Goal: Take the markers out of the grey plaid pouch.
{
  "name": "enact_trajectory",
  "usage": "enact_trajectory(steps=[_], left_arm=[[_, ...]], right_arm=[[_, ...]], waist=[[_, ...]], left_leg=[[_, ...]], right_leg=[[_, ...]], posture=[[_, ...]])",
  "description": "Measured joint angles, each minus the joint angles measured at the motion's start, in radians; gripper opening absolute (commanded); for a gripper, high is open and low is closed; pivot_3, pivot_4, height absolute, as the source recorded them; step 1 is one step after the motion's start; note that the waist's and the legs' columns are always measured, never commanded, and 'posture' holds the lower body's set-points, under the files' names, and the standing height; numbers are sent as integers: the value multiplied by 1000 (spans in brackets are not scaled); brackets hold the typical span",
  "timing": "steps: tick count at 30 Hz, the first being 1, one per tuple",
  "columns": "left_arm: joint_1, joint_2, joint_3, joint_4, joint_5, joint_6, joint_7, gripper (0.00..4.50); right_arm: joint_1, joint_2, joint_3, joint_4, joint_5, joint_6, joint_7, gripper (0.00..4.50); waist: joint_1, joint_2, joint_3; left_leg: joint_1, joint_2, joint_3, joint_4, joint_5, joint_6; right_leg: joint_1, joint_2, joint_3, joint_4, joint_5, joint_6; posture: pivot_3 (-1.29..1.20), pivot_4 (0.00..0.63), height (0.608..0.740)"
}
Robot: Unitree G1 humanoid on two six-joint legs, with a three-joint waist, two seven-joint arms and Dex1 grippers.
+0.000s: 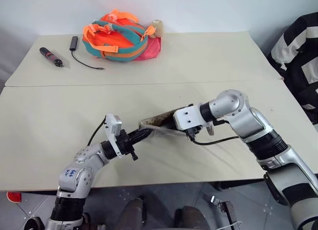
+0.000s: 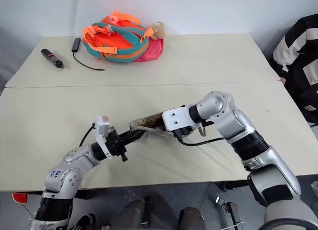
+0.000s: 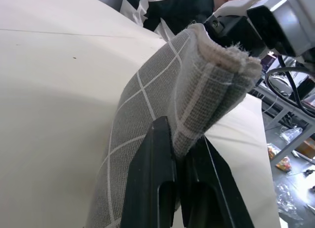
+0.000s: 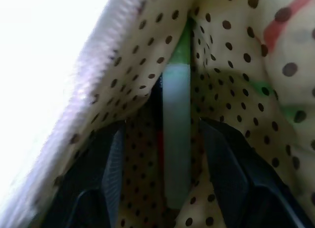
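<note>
No legible text, label, brand, number or sign was found on the table (image 1: 149,98), the grey plaid pouch (image 3: 147,119), the backpack (image 1: 121,36), or anything else shown

The grey plaid pouch (image 1: 155,126) hangs just above the near table, one end pinched and folded, its mouth open toward the other end, showing tan lining with dark dots. Inside, a green marker (image 4: 176,139) lies along the lining, and beside it a thin dark stick with a red streak (image 4: 159,139).
</note>
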Motion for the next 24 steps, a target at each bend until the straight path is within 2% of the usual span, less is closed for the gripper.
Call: enact_trajectory(steps=[2, 5, 24], left_arm=[[0, -4, 2, 0, -2, 8, 1, 0], [0, -4, 1, 0, -2, 11, 0, 0], [1, -20, -1, 0, -5, 42, 0, 0]], right_arm=[[0, 21, 1, 23, -24, -26, -36, 2472], [0, 31, 3, 42, -43, -55, -54, 1901], [-7, 112, 18, 192, -174, -190, -207, 1901]], waist=[[0, 0, 0], [0, 0, 0], [-3, 0, 0]], left_leg=[[0, 0, 0, 0, 0, 0], [0, 0, 0, 0, 0, 0], [1, 1, 0, 0, 0, 0]], right_leg=[[0, 0, 0, 0, 0, 0], [0, 0, 0, 0, 0, 0], [0, 1, 1, 1, 0, 0]], posture=[[0, 150, 740], [0, 150, 740], [0, 150, 740]])
